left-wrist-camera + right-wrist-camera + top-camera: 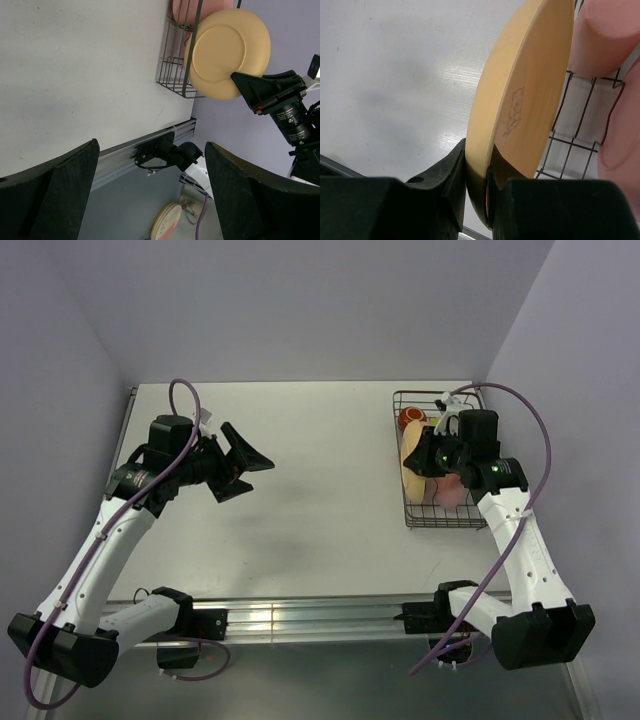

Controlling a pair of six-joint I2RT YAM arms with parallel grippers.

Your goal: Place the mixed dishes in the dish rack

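- Right gripper (477, 170) is clamped on the rim of the pale orange plate (520, 90), which is held on edge at the dish rack (580, 117)'s left side, not yet let go.
- Left gripper (245, 465) gapes wide and empty, well apart over the table (300, 440).
- Racked: salmon tumbler (605, 35), pink plate (622, 130), dark red-brown mug (412, 418). I cannot find the other pieces.
- Only the left wrist view shows the plate's whole round face; only the right wrist view shows its bear print.
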